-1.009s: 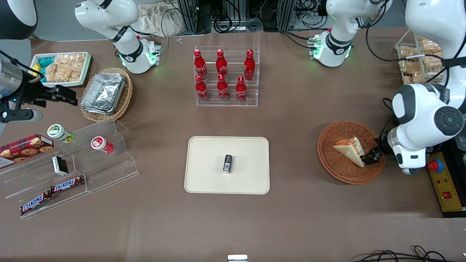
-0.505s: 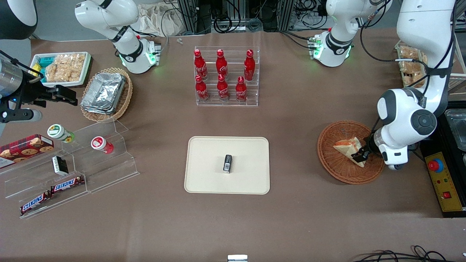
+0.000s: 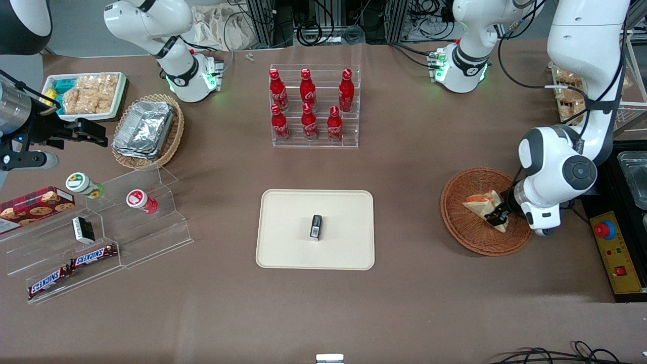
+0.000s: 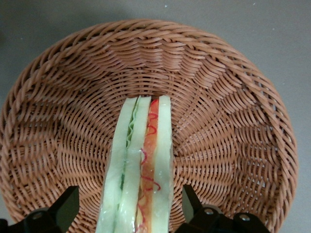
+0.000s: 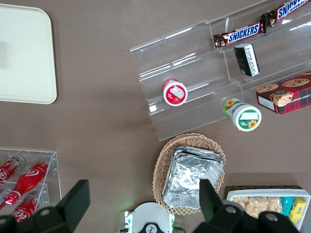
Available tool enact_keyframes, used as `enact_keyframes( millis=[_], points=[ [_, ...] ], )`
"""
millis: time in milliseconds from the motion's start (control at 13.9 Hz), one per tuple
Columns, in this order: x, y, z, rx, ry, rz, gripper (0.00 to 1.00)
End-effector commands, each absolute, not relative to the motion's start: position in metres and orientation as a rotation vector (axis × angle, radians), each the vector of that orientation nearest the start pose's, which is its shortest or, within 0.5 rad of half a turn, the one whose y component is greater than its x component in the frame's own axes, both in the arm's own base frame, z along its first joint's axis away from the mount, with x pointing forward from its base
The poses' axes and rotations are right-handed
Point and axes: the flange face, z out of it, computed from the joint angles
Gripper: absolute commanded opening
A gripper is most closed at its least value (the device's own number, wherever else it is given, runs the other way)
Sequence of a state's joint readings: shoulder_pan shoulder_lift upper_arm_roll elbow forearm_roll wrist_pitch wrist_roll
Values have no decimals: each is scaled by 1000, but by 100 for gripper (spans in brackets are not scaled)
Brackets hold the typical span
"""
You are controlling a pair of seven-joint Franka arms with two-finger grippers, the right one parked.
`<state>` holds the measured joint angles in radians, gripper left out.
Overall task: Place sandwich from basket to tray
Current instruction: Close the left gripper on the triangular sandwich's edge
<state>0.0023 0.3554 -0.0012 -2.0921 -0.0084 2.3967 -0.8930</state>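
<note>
The sandwich [image 3: 480,202] lies in the reddish-brown wicker basket [image 3: 467,233] toward the working arm's end of the table. My left gripper [image 3: 497,214] is low in the basket at the sandwich's end nearer the arm. In the left wrist view the sandwich [image 4: 141,170] stands on edge between the two open fingers [image 4: 65,209], with a gap on each side, and the basket's weave [image 4: 218,121] surrounds it. The cream tray [image 3: 288,212] lies mid-table, with its corner also in the right wrist view [image 5: 24,53].
A small black item [image 3: 316,226] lies on the tray. A clear rack of red bottles [image 3: 313,106] stands farther from the front camera. A tan basket of foil containers [image 3: 146,129] and clear snack shelves [image 3: 101,232] are toward the parked arm's end.
The left arm has come down over the basket. Its gripper has moved mostly straight down, so the fingers now straddle the sandwich's end.
</note>
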Motion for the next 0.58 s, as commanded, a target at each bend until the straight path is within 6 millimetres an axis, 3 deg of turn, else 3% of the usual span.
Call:
enact_keyframes(
  millis=[0,144,288,360,505],
  points=[
    [575,-4,242,-2799,-1397,41,70],
    [574,-3,238,-2795,-1397,52,48],
    [575,-4,237,-2796,-1393,51,12],
    [576,-3,239,-2798,-1394,45,0],
    [585,-3,268,-2806,-1422,-12,0]
  ],
)
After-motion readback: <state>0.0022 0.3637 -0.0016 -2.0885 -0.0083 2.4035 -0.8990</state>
